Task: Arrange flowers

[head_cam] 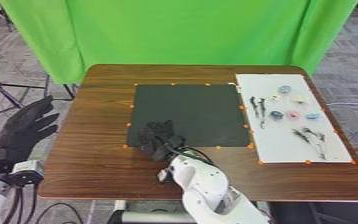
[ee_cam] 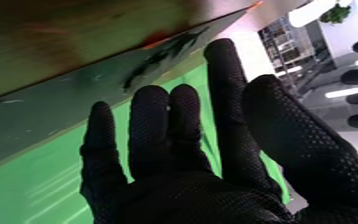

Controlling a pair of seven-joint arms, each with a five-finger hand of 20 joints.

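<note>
"Two hands to account for, so which step are we in?"

"We'd judge it's the very start, ahead of the first pick: our flower things lie loose on the white sheet (head_cam: 274, 151), by the table's right edge. Our right hand (head_cam: 162, 141) is over the mat's near edge, towards its near left corner, fingers straight and grasping nothing we can see. Our left hand (head_cam: 23, 127) is beyond the table's left edge, fingers spread wide."

"And the stems?"

"We have leafy stems (head_cam: 316, 135) in the sheet's near half, towards its right edge, and dark stems (head_cam: 262, 107) near its left edge. The small flower heads (head_cam: 293, 115), pale blue, pink and cream, are spread over the far half."

"What does the next move ask of us?"

"Probably we carry the right hand across to the sheet, lower it beside one stem and pinch gently, then lay it on the mat. The leafy ones could snag each other, and the heads look light enough for us to nudge askew."

"Now the surface and the room?"

"Behind us all hangs a green curtain (head_cam: 193, 30), past the table's far edge, with grey carpet (head_cam: 47, 55) around. Our table (head_cam: 87, 125) is brown wood with rounded corners. It bears the black mat (head_cam: 189, 107) near its middle, and small orange markers (head_cam: 218, 147) line the mat's edges."
</note>
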